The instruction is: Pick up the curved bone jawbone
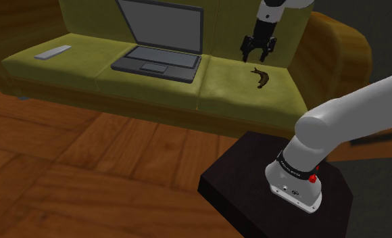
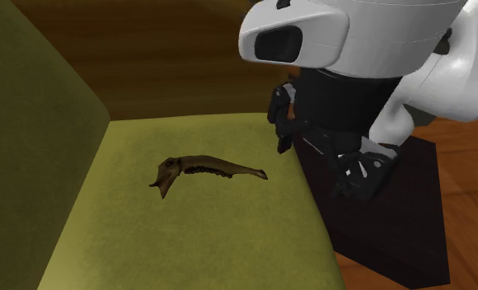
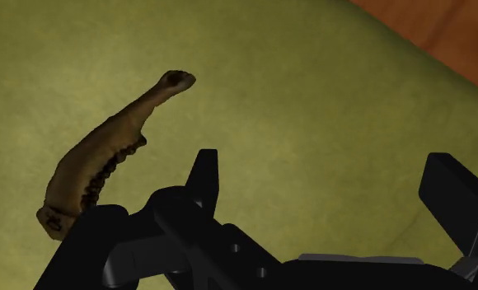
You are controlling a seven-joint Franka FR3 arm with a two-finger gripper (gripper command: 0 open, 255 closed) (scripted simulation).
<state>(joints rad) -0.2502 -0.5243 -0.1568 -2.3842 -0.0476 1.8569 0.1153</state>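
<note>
Pincer [image 3: 326, 177], fingers [image 3: 204, 175] spread apart, hangs over the olive sofa cushion [image 3: 311, 74] with the brown jawbone [image 3: 97, 161] alongside.

A dark jawbone [image 1: 259, 78] lies on the green sofa [image 1: 242, 101] near an open laptop [image 1: 159, 46].

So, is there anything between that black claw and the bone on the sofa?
No. In the wrist view, just bare olive-green cushion separates the open gripper from the jawbone, which lies untouched off to one side of it.
</note>
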